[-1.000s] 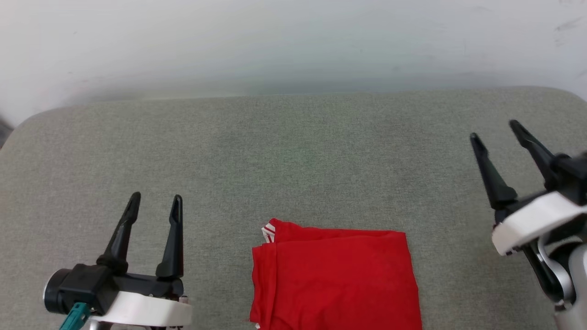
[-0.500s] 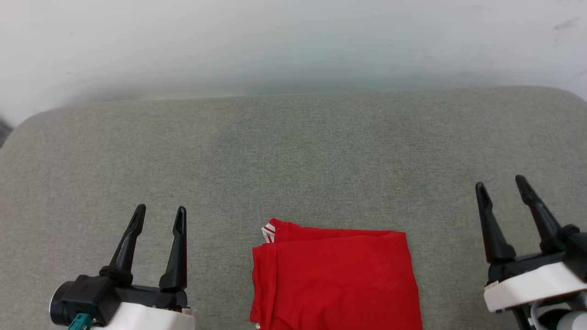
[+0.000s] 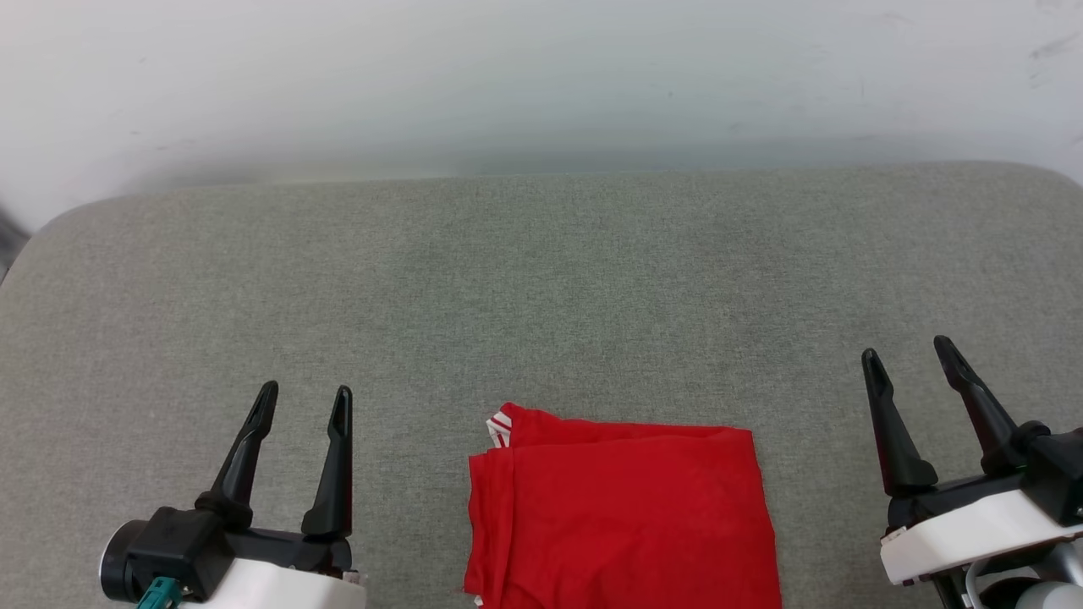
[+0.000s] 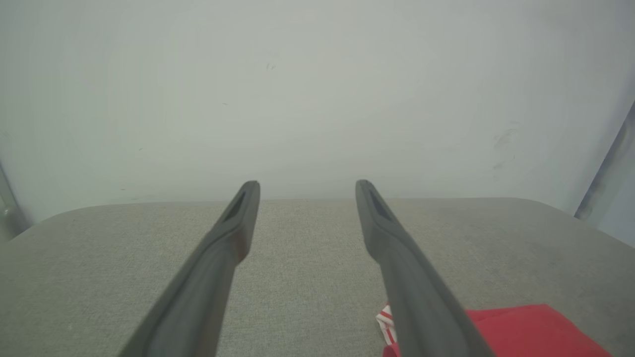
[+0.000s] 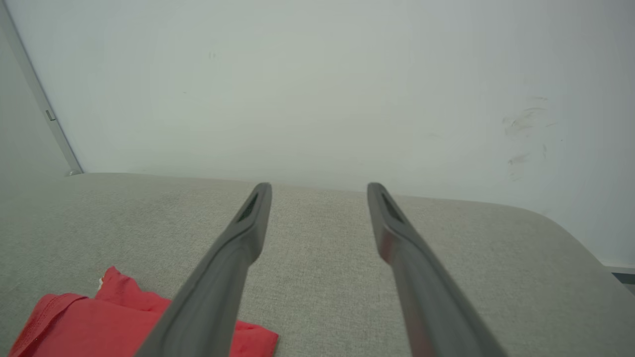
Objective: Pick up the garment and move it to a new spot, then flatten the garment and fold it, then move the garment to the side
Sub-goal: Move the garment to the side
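Looking at the left pincer (image 3: 305,390) first: it's at the lower left of the head view, its two long dark fingers (image 3: 241,457) spread wide and pointing away from the robot, with nothing between them but grey fabric. Same deal in its own wrist view, both fingers splayed apart with bare surface in the gap. The right pincer (image 3: 906,348) is over at the lower right, also gaping wide and empty, its fingers leaning a bit to the left. Neither one touches the shirt.

The shirt (image 3: 622,516) lies between the two pincers, near the robot's edge of the desk (image 3: 541,279), with a strip of bare surface on each side. It's folded into a roughly rectangular red bundle lying flat, and the bottom of it is cut off by the frame. Plain red fabric faces up, and a folded edge runs down its left side. At the far left corner a bit of red-and-white striped trim (image 3: 497,430) pokes out. In the left wrist view that same corner peeks out from behind the right-hand finger at the bottom right. In the right wrist view the red sits at the bottom left, partly hidden by a finger.

The desk is covered in grey woven fabric and has rounded far corners. Behind it there's a pale wall (image 3: 541,76) with a few faint scuffs.
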Robot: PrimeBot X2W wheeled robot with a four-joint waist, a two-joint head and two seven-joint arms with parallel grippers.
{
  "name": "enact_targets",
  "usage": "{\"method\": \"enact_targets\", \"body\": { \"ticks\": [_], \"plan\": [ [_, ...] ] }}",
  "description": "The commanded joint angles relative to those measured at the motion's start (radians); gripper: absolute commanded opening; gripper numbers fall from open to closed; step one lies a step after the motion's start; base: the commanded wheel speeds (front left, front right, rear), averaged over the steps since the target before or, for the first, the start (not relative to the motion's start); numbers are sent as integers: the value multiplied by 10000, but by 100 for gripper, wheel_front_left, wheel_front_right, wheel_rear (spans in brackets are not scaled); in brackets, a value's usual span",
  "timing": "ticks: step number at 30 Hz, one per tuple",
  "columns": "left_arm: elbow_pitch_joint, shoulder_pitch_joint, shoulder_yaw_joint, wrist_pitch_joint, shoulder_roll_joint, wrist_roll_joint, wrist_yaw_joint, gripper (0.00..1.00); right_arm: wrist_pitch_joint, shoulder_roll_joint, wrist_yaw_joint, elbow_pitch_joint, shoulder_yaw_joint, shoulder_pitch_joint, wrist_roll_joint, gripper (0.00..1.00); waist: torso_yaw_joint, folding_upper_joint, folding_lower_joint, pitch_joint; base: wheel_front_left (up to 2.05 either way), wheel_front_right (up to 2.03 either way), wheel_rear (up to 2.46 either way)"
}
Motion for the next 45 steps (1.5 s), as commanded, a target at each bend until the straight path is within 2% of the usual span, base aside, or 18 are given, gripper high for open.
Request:
{"method": "enact_targets", "body": {
  "ticks": [1,9,13,17,19,25,30,36,45],
  "plan": [
    [20,-90,-3,-21,34,-22,-12,100,-14,-18,-4,29,9,-44,33,100,7,-1,0,-4,0,0,0],
    [79,4,-100,-21,44,-6,-12,100,201,-38,-4,194,-15,-7,100,100,7,-1,0,-32,0,0,0],
    [23,-162,-168,-21,54,4,-12,100,838,-278,-4,170,72,-108,200,100,49,-1,0,121,0,0,0],
    [-131,-273,-149,-21,-49,-226,-12,100,2891,-591,-6,0,399,-154,1014,100,107,-1,0,355,0,0,0],
    [-166,-341,-188,-21,-43,-201,-12,100,4353,-712,-3,-119,586,-108,1401,100,150,-1,0,513,0,0,0],
    [-109,-611,-380,-21,6,-101,-12,100,8576,-372,-6,-654,452,-112,1973,100,341,-1,0,956,0,0,0],
    [-60,-893,-553,-21,8,-34,-13,100,10336,-91,-4,-776,530,-300,1735,100,642,-1,0,1215,0,0,0],
    [-80,-1106,-649,-21,-53,-6,-13,100,11182,280,-4,-227,624,-535,1344,100,1009,-1,0,1483,0,0,0],
    [51,-1279,-852,-21,-14,-7,-13,100,11116,639,-3,1208,1300,-738,997,100,1384,-1,0,1730,0,0,0]
  ]
}}
